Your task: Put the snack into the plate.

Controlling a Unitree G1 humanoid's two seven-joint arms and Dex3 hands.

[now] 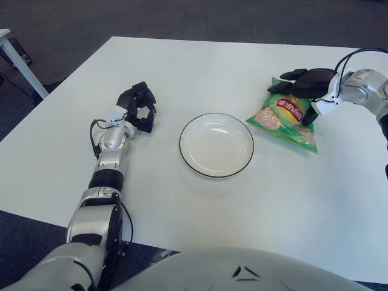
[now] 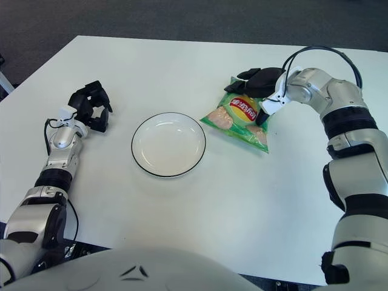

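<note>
Reaching over the far end of the green chip bag [image 1: 285,114], the right robot hand [image 1: 303,91] is pressing spread fingers onto it without clearly gripping. That bag is lying on the white bench [image 1: 200,212] just right of the empty plate [image 1: 216,145]. Curled, the left robot hand [image 1: 138,107] is sitting left of the plate.

A broad white rectangular table [image 1: 200,66] fills most of the scene, standing on dark grey carpet [image 1: 73,24]. A white furniture leg [image 1: 21,66] shows far left.

Bare table [image 1: 200,79] lies between snack bag [image 1: 284,114] and plate [image 1: 216,145].
</note>
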